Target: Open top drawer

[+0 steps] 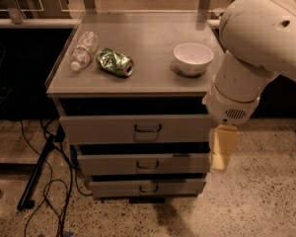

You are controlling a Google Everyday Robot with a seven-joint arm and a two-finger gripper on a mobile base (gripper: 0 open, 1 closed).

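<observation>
Seemingly head-high, looking down, cabinet near, pincer right

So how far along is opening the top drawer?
Done: nothing evident. The top drawer has its handle ungrasped. In hand: the end effector hangs by the drawer's right end, away from the handle. Left: reach the handle, grip it, pull the drawer out.

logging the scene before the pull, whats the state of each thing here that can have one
top grey metal drawer with loop handle: dark gap above its front, handle untouched
middle grey drawer: dark gap above its front
bottom grey drawer: same gap
clear plastic bottle: lying on its side
crushed green can: lying on its side
white bowl: upright, looks empty
cream pincer: pointing down, right of the drawers, off the handle
</observation>
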